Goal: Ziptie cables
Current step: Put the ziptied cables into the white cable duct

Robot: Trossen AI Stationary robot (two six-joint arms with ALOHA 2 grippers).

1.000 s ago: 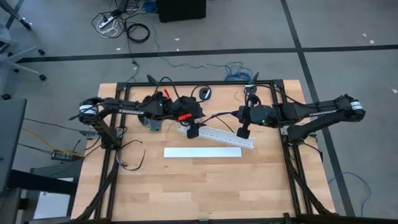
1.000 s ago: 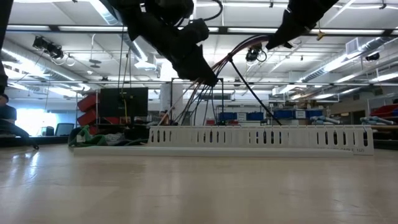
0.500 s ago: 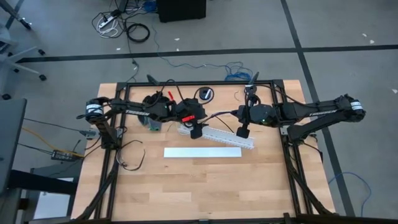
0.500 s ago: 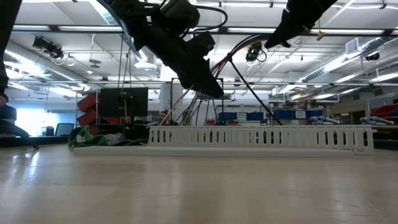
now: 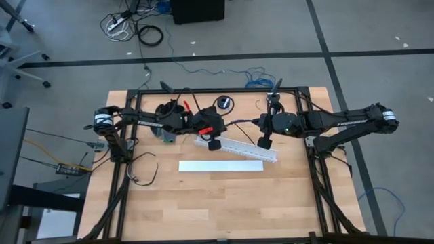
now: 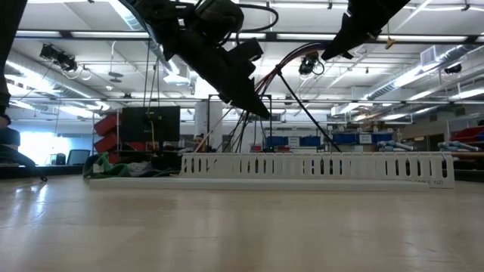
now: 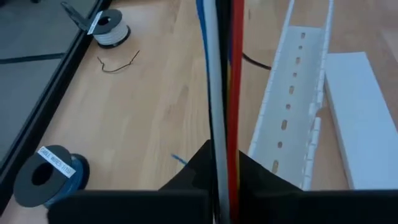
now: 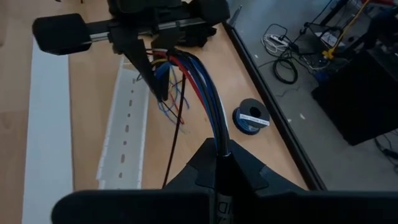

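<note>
Where left gripper (image 8: 160, 93) stood wide, jaws now clamp cables (image 8: 202, 93); right gripper (image 8: 219, 163) unchanged, gripping bundle.

My black fingers (image 8: 144, 60) pinched red, blue and white cables (image 8: 198, 81) above the white slotted duct (image 8: 124, 127); beside the duct lay a plain white cover strip (image 5: 221, 166) on pale, striped wood table (image 5: 224, 203), near a blue-and-black spool (image 8: 251, 117).
</note>
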